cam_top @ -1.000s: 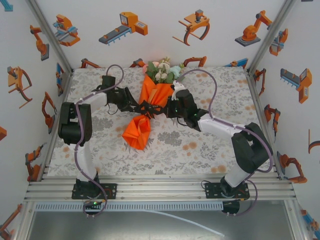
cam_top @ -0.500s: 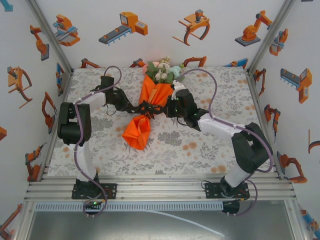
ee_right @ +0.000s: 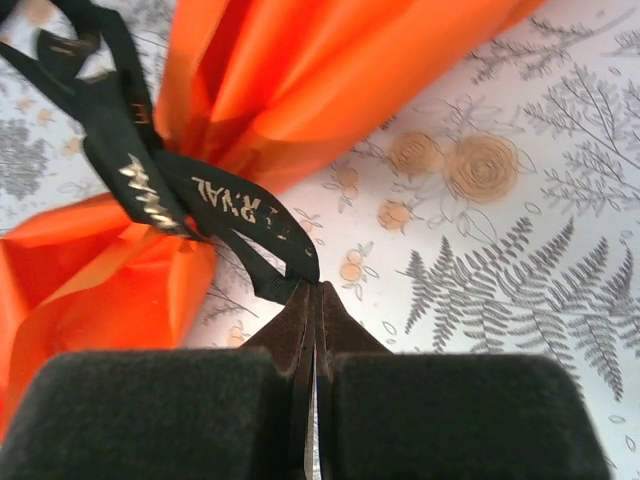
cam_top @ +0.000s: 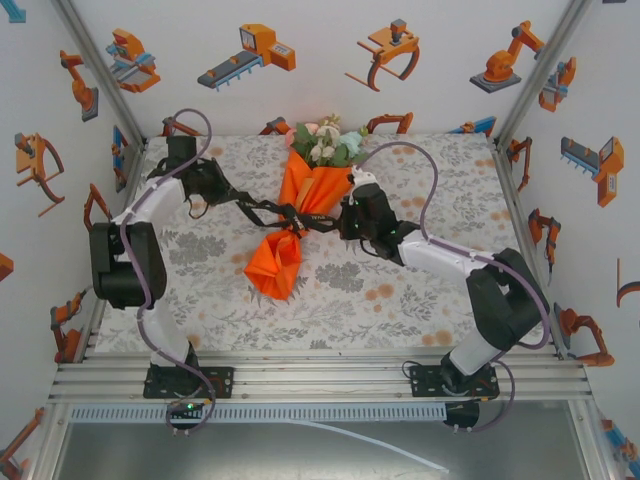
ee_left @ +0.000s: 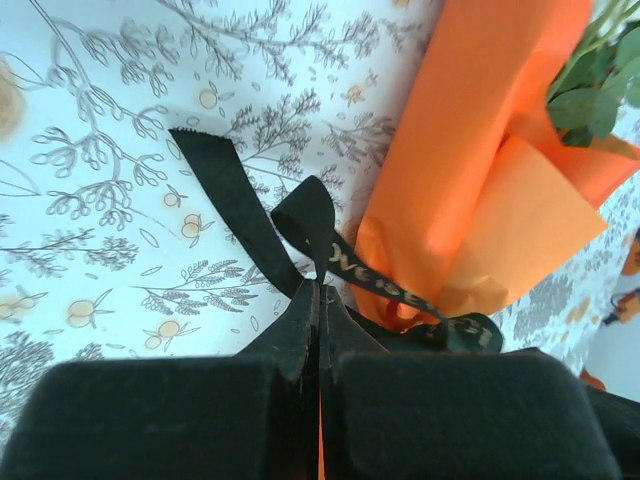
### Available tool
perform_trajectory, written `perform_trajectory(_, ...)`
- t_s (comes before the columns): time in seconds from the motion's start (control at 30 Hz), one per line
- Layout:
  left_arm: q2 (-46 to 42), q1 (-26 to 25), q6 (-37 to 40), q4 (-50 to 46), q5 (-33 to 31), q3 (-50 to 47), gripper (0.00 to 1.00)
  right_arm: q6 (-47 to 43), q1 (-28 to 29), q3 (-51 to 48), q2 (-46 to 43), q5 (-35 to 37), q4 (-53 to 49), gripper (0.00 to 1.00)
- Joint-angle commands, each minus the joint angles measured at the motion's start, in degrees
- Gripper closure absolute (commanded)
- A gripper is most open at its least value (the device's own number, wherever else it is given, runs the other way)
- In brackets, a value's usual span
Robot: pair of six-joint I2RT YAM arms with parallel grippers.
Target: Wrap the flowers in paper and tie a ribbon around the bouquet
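a grey floral-patterned table cover [cam_top: 420, 290] spreads across the work surface, seen from above. near its centre lies the bouquet [cam_top: 312, 188], blooms toward 12 o'clock and tail toward 7 o'clock. the orange paper [cam_top: 275, 265] is already rolled into a cone around the stems, pinched narrow at the waist and flaring again below it. the flowers [cam_top: 325, 143], pink, white and pale green with leaves, stick out of the cone's wide mouth at the far end. a black ribbon [cam_top: 262, 207] with pale lettering crosses the waist, where it looks looped or knotted (how tight cannot be told from here). one end runs toward 10 o'clock to the left gripper [cam_top: 233, 196], whose jaws are pressed together on it; in the left wrist view a free tail and a small loop stand just ahead of the tips. the other end runs toward 3 o'clock to the right gripper [cam_top: 338, 222], likewise clamped on the ribbon close to the paper. the arms hold opposite ends on opposite sides, most likely so that pulling apart cinches the ribbon around the cone, while the bouquet lies flat so the table carries its weight.
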Motion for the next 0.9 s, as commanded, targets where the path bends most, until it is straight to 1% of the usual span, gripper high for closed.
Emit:
perform_trajectory(0.0,-2.74,-0.21,1.78,-2.75,-6.04,-2.04,1.0,0.41,-0.58,-1.62,-2.36,5.54,-2.88,1.0)
perform_trajectory(0.1,-2.47,-0.21,1.78,-3.83,-6.48,-2.63,1.0,1.48,-1.39,-3.17,-2.56,6.51,-3.05,1.0)
perform_trajectory(0.23,-3.07,-0.12,1.73,-4.95,-9.63,-3.57,1.0,2.32,-2.08,-5.15,-2.84,7.97,-3.76,1.0)
perform_trajectory(0.33,-3.44,0.13,2.34,-5.29,-9.99,-4.01,1.0,2.32,-2.17,-6.92,-3.55,7.31,-2.89,1.0)
perform_trajectory(0.43,-2.97,0.23,2.5,-4.39,-8.17,-4.63,1.0,1.75,-2.16,-7.78,-3.66,4.25,-0.44,1.0)
perform_trajectory(0.53,-2.61,0.18,2.36,-1.63,-3.07,-5.62,1.0,1.25,-2.08,-6.71,-2.59,-0.23,1.59,1.0)
perform_trajectory(0.6,-2.8,0.05,2.07,0.34,-0.06,-5.97,1.0,1.76,-2.08,-5.88,-1.99,-1.93,2.66,1.0)
perform_trajectory(0.67,-3.46,-0.12,1.8,1.68,0.32,-6.16,1.0,1.97,-1.99,-5.55,-1.93,-2.58,3.8,1.0)
perform_trajectory(0.7,-4.01,-0.13,1.87,2.15,-0.07,-6.16,1.0,1.94,-1.99,-5.62,-2.07,-2.64,4.41,1.0)
perform_trajectory(0.77,-5.09,0.08,1.84,2.45,-3.35,-6.34,1.0,1.78,-2.06,-5.89,-2.61,-1.31,4.46,1.0)
perform_trajectory(0.83,-5.41,0.94,1.66,0.74,-6.55,-5.71,1.0,1.77,-2.08,-6.16,-3.45,2.31,2.15,1.0)
perform_trajectory(0.87,-5.33,1.46,1.41,0.22,-7.1,-5.52,1.0,1.9,-2.13,-6.32,-3.77,3.9,1.02,1.0)
